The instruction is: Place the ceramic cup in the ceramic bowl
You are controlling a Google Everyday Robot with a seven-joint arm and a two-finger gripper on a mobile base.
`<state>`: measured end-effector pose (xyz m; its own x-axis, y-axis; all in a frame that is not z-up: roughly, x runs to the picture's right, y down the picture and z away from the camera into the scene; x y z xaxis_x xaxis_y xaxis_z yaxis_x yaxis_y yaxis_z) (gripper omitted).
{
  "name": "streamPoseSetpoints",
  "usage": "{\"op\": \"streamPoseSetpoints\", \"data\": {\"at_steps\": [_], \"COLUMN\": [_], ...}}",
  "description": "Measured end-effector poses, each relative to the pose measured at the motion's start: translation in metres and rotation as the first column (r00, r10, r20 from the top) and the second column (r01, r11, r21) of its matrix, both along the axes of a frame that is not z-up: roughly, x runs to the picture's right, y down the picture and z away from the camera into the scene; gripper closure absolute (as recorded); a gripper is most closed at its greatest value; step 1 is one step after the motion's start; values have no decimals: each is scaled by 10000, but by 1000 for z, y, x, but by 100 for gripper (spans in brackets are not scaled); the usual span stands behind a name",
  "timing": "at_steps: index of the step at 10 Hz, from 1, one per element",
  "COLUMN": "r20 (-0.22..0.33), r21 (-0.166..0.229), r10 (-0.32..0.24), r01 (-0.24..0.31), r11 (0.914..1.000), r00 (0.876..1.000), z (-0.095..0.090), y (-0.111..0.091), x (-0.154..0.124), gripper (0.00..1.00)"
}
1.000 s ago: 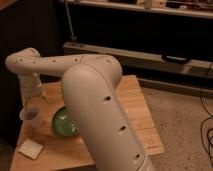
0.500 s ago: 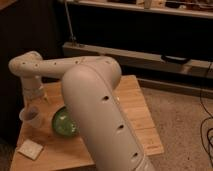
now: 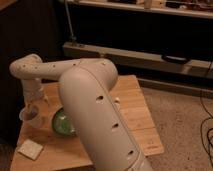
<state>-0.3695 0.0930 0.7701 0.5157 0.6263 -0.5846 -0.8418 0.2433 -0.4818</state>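
The ceramic cup [image 3: 28, 114], a small whitish tumbler, is at the left edge of the wooden table [image 3: 130, 107]. My gripper [image 3: 32, 108] reaches down from the white arm and is part open at the cup's upper part. The ceramic bowl [image 3: 63, 123], glossy green and round, sits on the table just to the right of the cup. My arm's big white link hides the bowl's right side. Cup and bowl stand apart, with a narrow strip of wood between them.
A flat pale square tile [image 3: 31, 148] lies at the table's front left corner. A small pale object [image 3: 117, 100] rests on the wood right of my arm. Behind the table runs a dark shelf unit [image 3: 140, 55], and speckled floor lies to the right.
Almost nothing differs. The gripper stays at the cup beside the bowl, and the whole view shifts only slightly.
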Motion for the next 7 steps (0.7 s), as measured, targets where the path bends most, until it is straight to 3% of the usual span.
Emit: {"op": "streamPoseSetpoints", "data": {"at_steps": [4, 7], "r20": [-43, 11], "r21": [-16, -68], "r10": [-10, -59], "r01": [10, 59], "r11": [10000, 10000], "r00": [10000, 10000], "z": [10, 16], "y": [6, 15], "x": [0, -7], "gripper": [35, 42]}}
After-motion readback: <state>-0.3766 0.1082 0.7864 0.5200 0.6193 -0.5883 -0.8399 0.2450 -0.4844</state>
